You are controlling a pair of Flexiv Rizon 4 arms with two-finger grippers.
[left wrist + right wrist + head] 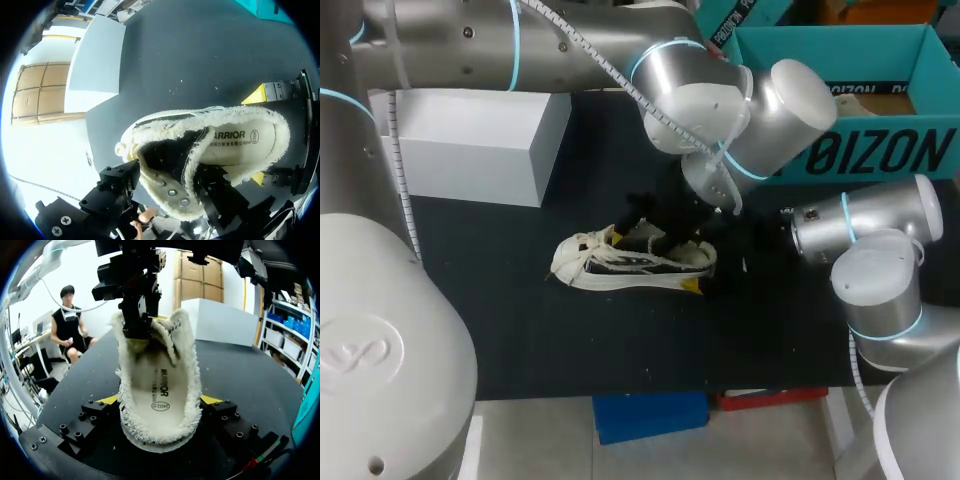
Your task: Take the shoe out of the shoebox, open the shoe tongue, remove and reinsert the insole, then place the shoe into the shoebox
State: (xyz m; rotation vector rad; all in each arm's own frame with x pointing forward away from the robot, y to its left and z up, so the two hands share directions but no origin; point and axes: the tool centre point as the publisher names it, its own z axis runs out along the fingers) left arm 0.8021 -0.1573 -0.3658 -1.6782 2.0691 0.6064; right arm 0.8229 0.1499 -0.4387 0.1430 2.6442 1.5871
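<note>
Shoe (635, 262) looks light and soft, held well in from the tabletop (500, 330) edges.
Right hand (160, 405) clamps the firmer-looking heel (160, 435); left hand (167, 192) is at the floppy, fraying upper (165, 150).

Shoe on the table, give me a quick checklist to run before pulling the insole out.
1. Shoe out of the shoebox, lying on the table: ok.
2. Right pincer shut on the heel, one yellow tip each side: ok.
3. Shoe mouth spread wide enough to show the insole: ok.
4. Insole seated flat inside: ok.
5. Left pincer holding at the shoe mouth: cannot tell.
</note>
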